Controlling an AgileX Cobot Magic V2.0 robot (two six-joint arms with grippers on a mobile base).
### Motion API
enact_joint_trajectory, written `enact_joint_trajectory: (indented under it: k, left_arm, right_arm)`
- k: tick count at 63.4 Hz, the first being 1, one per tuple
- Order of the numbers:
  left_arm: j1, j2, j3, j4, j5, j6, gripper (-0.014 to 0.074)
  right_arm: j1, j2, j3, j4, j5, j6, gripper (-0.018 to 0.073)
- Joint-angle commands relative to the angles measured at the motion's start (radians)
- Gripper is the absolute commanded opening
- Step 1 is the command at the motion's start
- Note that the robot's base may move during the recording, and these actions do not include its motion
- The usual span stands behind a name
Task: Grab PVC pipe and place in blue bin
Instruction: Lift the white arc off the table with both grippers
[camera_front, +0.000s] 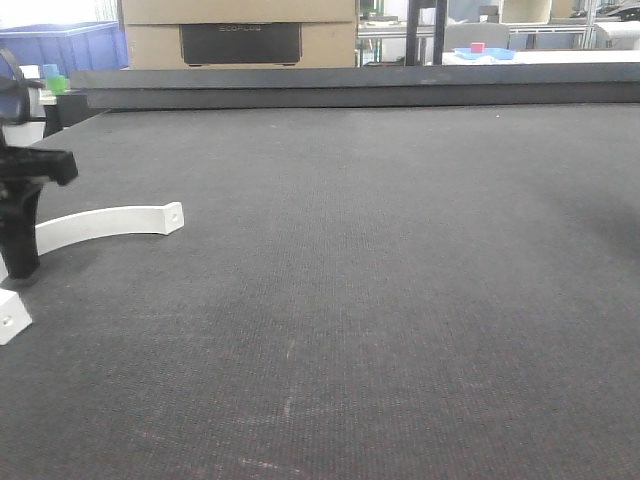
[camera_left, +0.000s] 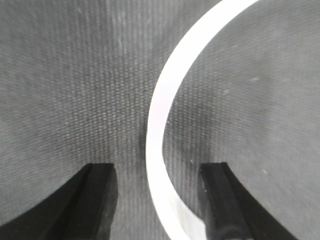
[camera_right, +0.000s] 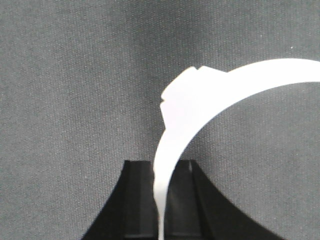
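Squeezing now could go wrong, because the left claw (camera_left: 159, 175) stands spread open around the pipe (camera_front: 110, 220) lying flat on the mat (camera_front: 400, 300) and may knock the thin curve sideways, while the right claw (camera_right: 161, 165) pinches a second pipe (camera_right: 240, 80).

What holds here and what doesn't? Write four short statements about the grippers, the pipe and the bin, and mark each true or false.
1. The left gripper is open, with one finger on each side of the PVC pipe. True.
2. The PVC pipe stands upright on one end. False: the front view shows it lying flat on the dark mat.
3. The right gripper is open and empty. False: its fingers are shut on a white curved piece.
4. The blue bin is in the far left background of the front view. True.
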Motion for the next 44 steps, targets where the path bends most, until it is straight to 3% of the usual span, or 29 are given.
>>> enact_joint_trajectory:
  k: [1,12,19,26,39,44]
  left_arm:
    - [-0.001,0.009,0.002,0.000,-0.014,-0.034,0.0274]
    - [-0.001,0.009,0.003,0.000,-0.017,-0.040,0.0223]
    - [-0.001,0.009,0.003,0.000,-0.018,-0.042,0.0080]
    - [-0.001,0.017,0.003,0.000,-0.021,-0.042,0.0006]
    - [-0.001,0.060,0.003,0.000,-0.010,-0.042,-0.0004]
    - [-0.001,0.058,0.003,0.000,0.006,-0.042,-0.0053]
  right_arm:
    - [0.000,-0.010,0.000,-0.005,-0.003,-0.001,-0.0169]
    - [0.000,-0.010,0.000,-0.005,-0.003,-0.001,-0.0169]
    - [0.000,-0.010,0.000,-0.006,-0.009,-0.001,-0.0169]
    - [0.000,-0.010,0.000,-0.006,-0.018,-0.003,-0.0169]
    - [0.000,-0.010,0.000,-0.006,-0.014,-0.005,-0.0169]
    - [0.000,-0.010,0.000,-0.006,-0.012,-0.005,-0.0169]
